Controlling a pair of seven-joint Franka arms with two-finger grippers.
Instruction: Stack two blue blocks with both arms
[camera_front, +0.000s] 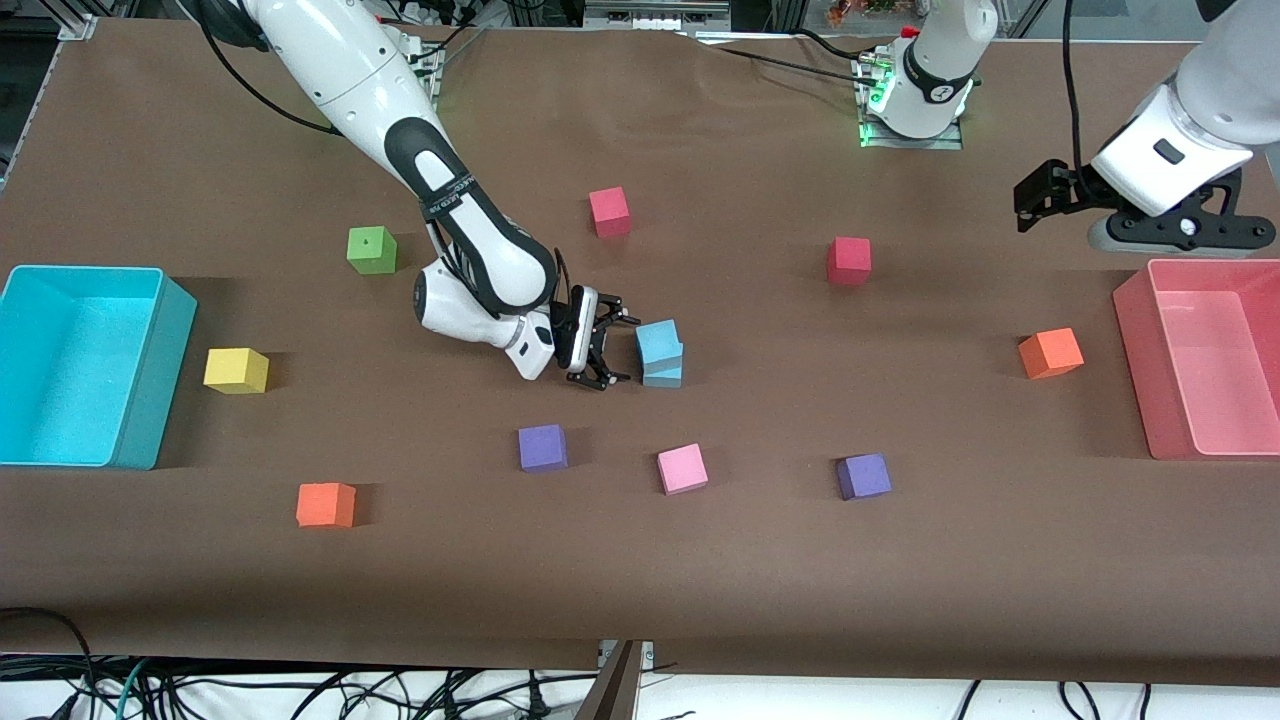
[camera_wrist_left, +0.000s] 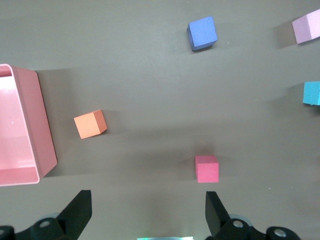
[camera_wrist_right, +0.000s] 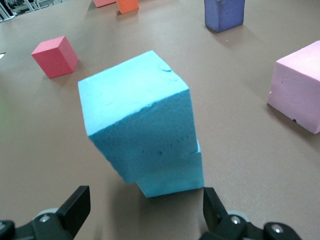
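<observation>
Two blue blocks stacked near the middle of the table, upper one twisted and overhanging the lower one, both pale sky-blue foam with a rough, slightly pitted surface. Stack free of any grip.

Right gripper low just beside the stack on the side toward the right arm's end of the table, fingers spread apart, nothing between them. Left gripper up in the air near the left arm's end of the table, close to the pink bin, fingers also wide apart and empty; left arm still moving.

Turquoise bin at the right arm's end, nothing visible inside. Pink bin likewise showing only its bare floor.

Visible from the front only: green block, yellow block, an orange block toward the right arm's end and a purple block. Left wrist view looking straight down on another orange block, a red block, another purple block, the pink bin's wall. Right wrist view close on the stack, showing the twist between the two cubes far better than the front view, with a pink block beside it.
</observation>
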